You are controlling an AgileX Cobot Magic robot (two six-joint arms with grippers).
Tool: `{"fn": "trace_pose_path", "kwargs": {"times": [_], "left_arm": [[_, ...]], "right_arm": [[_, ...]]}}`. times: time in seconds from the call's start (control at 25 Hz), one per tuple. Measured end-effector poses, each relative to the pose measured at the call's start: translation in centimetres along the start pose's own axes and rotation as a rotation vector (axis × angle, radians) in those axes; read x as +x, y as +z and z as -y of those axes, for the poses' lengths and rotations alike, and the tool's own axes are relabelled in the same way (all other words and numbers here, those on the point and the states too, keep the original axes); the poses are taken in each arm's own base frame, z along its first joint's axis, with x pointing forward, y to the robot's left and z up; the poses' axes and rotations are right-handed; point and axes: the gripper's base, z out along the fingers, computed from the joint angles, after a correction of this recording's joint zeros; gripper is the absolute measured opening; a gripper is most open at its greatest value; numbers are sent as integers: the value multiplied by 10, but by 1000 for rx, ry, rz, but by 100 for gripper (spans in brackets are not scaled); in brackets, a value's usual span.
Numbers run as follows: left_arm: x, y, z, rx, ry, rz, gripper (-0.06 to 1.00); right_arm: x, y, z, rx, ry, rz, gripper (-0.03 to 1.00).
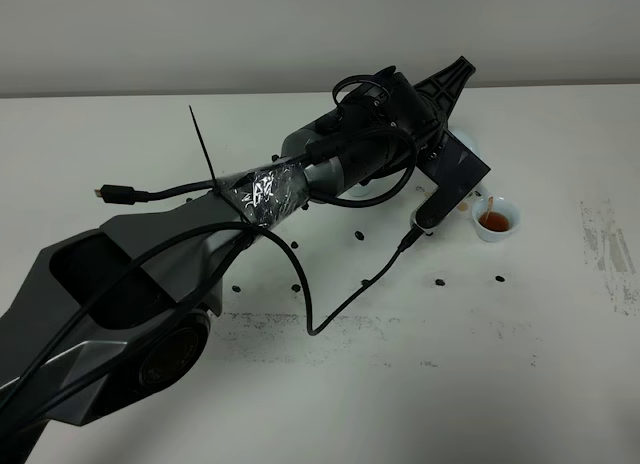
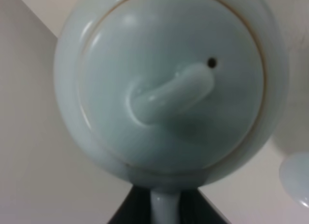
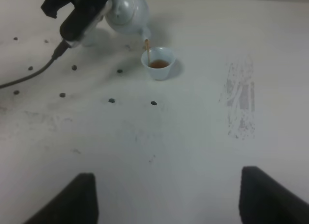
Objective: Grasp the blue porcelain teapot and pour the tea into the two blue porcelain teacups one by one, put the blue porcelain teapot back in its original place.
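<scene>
From high up, the left gripper [image 1: 450, 184] hangs over the surface [image 1: 400, 404] just beside a teacup [image 1: 498, 236] of brown tea [image 1: 494, 221]. Left wrist: its jaws clamp the handle of the blue porcelain teapot [image 2: 169, 89]. Right wrist: the teapot tilts, tea streaming into the teacup; the right gripper [image 3: 167, 178] has its jaws apart, empty.

Soft even light, left wrist blurry
</scene>
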Motion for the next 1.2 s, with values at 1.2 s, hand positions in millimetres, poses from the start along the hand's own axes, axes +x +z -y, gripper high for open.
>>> {"fn": "trace_pose_path", "kwargs": {"times": [1.2], "left_arm": [[0,0,0,0,8,-2,4]], "right_arm": [[0,0,0,0,0,0,59]]}}
